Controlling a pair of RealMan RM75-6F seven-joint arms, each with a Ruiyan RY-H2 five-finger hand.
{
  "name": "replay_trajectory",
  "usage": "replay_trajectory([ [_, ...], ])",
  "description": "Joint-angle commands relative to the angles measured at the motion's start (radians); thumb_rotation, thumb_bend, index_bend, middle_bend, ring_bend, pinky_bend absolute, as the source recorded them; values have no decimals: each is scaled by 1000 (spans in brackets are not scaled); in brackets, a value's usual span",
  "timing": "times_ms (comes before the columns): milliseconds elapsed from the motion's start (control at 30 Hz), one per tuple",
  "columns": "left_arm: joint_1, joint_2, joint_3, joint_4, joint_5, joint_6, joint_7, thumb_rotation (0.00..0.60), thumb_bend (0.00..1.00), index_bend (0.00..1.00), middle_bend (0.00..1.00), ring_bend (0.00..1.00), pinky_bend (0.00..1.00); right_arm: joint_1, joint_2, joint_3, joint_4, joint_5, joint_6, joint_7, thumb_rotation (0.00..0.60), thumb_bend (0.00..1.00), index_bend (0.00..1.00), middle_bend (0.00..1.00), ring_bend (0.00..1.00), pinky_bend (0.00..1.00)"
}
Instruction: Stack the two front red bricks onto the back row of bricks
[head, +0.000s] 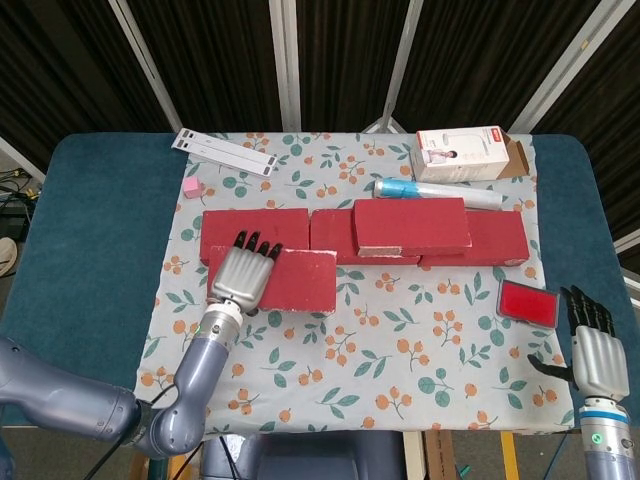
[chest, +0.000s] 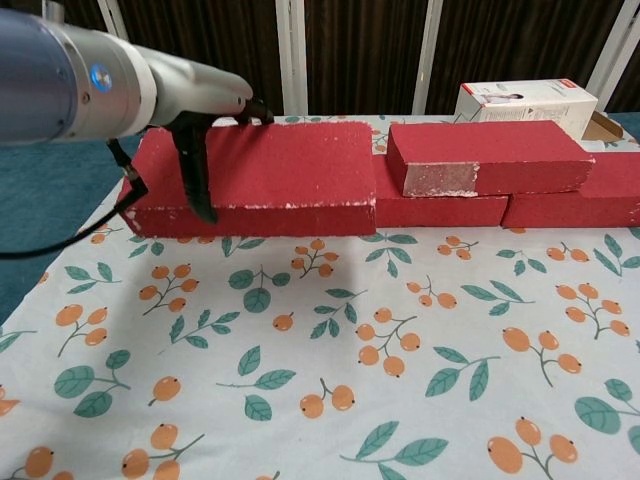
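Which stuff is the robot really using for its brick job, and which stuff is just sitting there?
For the job:
left robot hand
red rectangular brick it holds
red brick already stacked on top
back row of red bricks

Just lying about:
white cardboard box
blue and white tube
small pink cube
white flat strip
flat red pad

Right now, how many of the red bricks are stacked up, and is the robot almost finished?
One red rectangular brick already lies on top of the back row of red bricks, toward its right side. The left hand holds the second red brick lifted off the floral cloth, just in front of the row. Left to do: set it on the row and let go. The right hand holds nothing.
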Motion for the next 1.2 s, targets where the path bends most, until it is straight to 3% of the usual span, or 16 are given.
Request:
replay_trajectory([
  [33, -3, 74, -71, 40, -70, -130, -36, 600, 8, 399, 415, 0, 49, -1, -1, 6, 4, 9, -2, -1, 600, 69, 0, 0, 0, 0],
  [367, -94, 134, -132, 307, -279, -432, -20, 600, 8, 420, 414, 0, 49, 1, -8, 23, 17, 50, -16, -21, 600, 68, 0, 0, 0, 0],
  [467, -144, 123, -102, 419, -347, -517, 25, 600, 8, 423, 411, 0, 47, 3, -14, 30, 24, 65, -19, -33, 600, 68, 0, 0, 0, 0],
  [800, -284, 51, 6, 683, -535, -654, 173, 600, 13, 437, 408, 0, 44, 8, -28, 39, 37, 94, -29, -64, 600, 68, 0, 0, 0, 0],
  [1200, -335, -37, 65, 869, -663, -785, 212, 600, 15, 438, 402, 0, 44, 16, -43, 42, 50, 112, -46, -90, 600, 69, 0, 0, 0, 0],
])
